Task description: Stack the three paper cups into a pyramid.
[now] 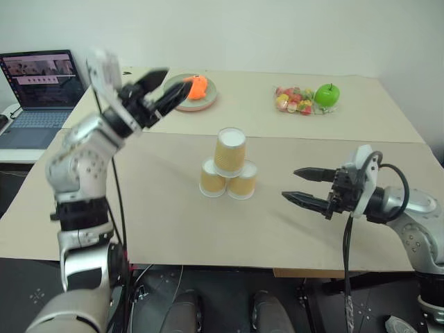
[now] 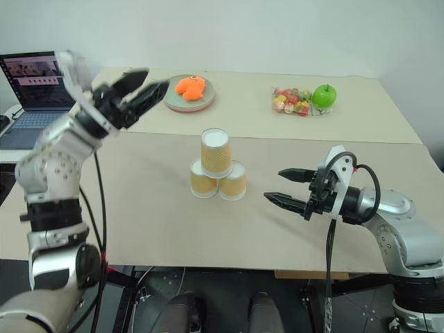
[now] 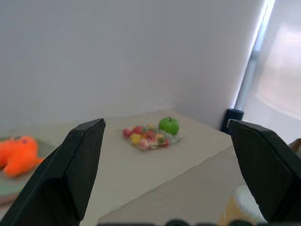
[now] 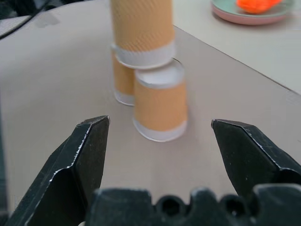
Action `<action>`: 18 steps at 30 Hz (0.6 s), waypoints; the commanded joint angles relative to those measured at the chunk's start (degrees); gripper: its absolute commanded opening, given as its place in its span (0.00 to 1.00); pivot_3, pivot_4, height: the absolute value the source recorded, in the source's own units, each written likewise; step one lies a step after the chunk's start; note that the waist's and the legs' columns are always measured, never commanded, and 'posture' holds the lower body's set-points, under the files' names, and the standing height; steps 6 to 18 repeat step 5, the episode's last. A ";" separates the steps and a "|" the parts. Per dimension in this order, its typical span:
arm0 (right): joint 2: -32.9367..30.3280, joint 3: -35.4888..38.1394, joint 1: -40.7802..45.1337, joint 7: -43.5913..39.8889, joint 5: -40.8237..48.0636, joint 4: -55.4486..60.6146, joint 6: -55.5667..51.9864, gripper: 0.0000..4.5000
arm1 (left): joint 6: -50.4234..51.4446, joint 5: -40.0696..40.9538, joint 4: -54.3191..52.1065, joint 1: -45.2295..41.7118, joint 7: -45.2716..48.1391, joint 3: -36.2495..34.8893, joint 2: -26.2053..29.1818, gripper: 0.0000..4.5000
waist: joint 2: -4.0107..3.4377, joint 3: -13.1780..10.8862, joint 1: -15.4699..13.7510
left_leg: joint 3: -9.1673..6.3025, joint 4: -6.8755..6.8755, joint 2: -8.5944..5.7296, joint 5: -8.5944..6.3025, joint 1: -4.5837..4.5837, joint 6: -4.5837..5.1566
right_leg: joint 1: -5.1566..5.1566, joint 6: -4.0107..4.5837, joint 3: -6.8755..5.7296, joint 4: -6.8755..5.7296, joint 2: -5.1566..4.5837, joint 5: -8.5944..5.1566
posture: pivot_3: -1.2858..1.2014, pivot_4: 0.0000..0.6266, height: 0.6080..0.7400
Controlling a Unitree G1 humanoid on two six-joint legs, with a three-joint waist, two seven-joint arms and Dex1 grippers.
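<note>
While the pyramid (image 1: 228, 164) of three paper cups is standing upside down near the middle of the tan tabletop (image 1: 173, 222), two side by side and one on top, a plate (image 1: 182, 104) carrying an orange toy (image 1: 198, 87) and a bag of sweets (image 1: 295, 99) beside a green apple (image 1: 327, 94) are sitting well behind it. The left tool (image 1: 168, 87) is hovering wide open and empty above the plate's edge, and the right tool (image 1: 300, 185) is hanging wide and empty near the cups. A laptop (image 1: 38, 90) is glowing at the far left under a plain white wall (image 1: 277, 28).

No text can be read; the laptop (image 1: 38, 87) screen is illegible
</note>
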State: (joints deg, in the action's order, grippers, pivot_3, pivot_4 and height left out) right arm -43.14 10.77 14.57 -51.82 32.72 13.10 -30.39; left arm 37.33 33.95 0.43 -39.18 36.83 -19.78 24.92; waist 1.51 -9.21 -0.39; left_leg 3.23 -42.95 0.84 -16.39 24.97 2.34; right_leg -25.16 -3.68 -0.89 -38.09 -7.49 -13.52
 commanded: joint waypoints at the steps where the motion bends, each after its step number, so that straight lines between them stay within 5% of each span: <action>1: 1.68 3.62 0.72 5.80 -3.98 -2.54 5.36 0.90 | 0.86 1.49 -7.44 3.41 -6.36 -3.03 -0.24 0.98 | 0.02 -0.01 -0.27 | -0.02 -0.01 0.00 0.00 0.00 -0.01 | 0.01 0.00 -0.03 -0.01 0.00 0.01 | 0.52 0.24 0.52; 5: 4.34 6.30 1.55 16.24 -9.85 -9.71 8.66 0.90 | -0.86 -0.03 -10.57 10.43 -11.63 -4.39 -1.81 0.98 | 0.02 -0.01 -0.36 | 0.00 -0.03 -0.01 0.00 -0.04 -0.02 | 0.11 -0.04 0.05 0.04 -0.05 0.04 | 0.52 0.24 0.52; 18: 4.34 6.30 1.55 16.24 -9.85 -9.71 8.66 0.90 | -0.86 -0.03 -10.57 10.43 -11.63 -4.39 -1.81 0.98 | 0.02 -0.01 -0.36 | 0.00 -0.03 -0.01 0.00 -0.04 -0.02 | 0.11 -0.04 0.05 0.04 -0.05 0.04 | 0.52 0.24 0.52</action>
